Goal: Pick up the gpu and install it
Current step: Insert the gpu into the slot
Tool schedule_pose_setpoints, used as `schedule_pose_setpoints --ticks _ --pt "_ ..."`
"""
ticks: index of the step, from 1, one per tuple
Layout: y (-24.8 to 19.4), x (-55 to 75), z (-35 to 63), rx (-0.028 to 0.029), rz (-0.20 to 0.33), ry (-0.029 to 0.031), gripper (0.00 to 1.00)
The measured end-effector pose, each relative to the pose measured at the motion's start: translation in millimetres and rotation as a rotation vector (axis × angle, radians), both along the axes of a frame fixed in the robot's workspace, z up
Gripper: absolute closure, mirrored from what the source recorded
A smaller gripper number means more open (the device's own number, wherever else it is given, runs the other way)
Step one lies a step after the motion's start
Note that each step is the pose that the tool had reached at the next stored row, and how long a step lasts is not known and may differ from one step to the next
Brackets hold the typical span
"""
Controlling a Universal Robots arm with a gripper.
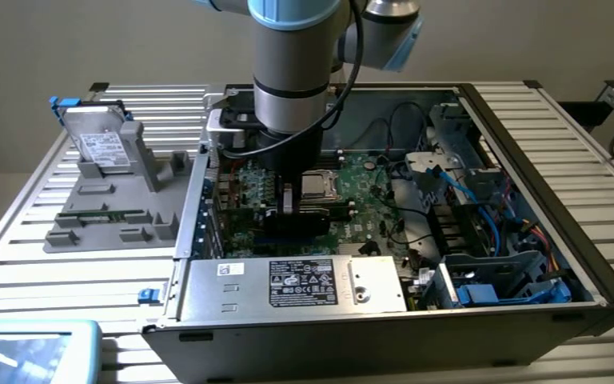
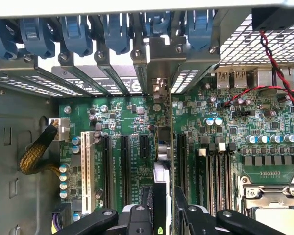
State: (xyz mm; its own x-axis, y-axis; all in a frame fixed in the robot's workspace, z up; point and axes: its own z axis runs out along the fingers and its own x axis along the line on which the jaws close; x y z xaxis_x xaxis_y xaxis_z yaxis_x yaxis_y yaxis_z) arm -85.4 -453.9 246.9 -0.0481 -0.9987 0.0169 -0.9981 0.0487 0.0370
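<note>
The gpu (image 2: 161, 147) appears edge-on in the wrist view, a thin dark card standing upright over the green motherboard (image 2: 132, 117) between the black expansion slots (image 2: 123, 166). Its metal end bracket (image 2: 159, 63) reaches the case's rear openings under the blue clips (image 2: 117, 34). My gripper (image 2: 162, 200) is shut on the gpu, one finger on each face. In the exterior view the gripper (image 1: 289, 200) is down inside the open computer case (image 1: 563, 264) with the black gpu (image 1: 309, 218) below it, near the board. I cannot tell whether the card's edge sits in a slot.
The CPU socket (image 2: 272, 205) lies close beside the card. A power supply (image 1: 297, 284) fills the case's front, and blue cables (image 1: 478, 192) run on the exterior view's right. On the left, a grey fixture (image 1: 115, 216) carries a silver hard drive (image 1: 102, 148).
</note>
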Motion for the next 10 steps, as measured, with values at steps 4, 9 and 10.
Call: schedule_pose_setpoints --ticks 4,9,10 --pt "0.0 -0.1 0.0 -0.0002 0.002 0.0001 0.72" --pt "-0.3 -0.1 -0.1 -0.0014 0.016 -0.0001 0.72" --pt "-0.4 -0.2 -0.1 -0.0014 0.02 0.0 0.72"
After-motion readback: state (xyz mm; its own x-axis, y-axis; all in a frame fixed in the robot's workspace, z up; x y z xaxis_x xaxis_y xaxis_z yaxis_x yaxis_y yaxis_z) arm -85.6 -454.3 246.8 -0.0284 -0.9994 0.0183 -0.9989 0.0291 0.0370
